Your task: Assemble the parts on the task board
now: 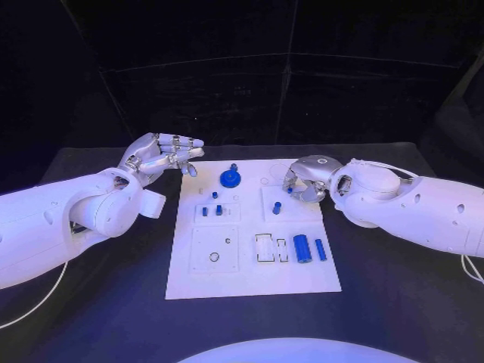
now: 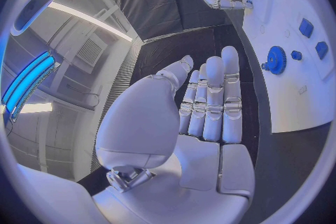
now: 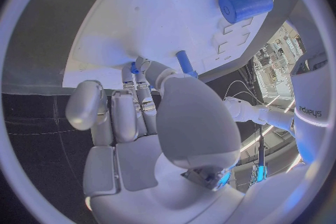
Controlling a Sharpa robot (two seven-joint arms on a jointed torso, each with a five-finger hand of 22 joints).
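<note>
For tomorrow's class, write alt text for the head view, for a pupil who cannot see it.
A white task board lies on a black table, with small blue parts on it, among them a gear and a cylinder. The right hand reaches over the board's far right corner; the left hand hovers off its far left corner.

A black table (image 1: 405,302) carries the white task board (image 1: 253,276) at its middle.

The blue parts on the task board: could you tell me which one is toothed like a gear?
The blue gear at the board's far edge, near the left hand; it is round and toothed, unlike the plain cylinders and pegs elsewhere.
</note>
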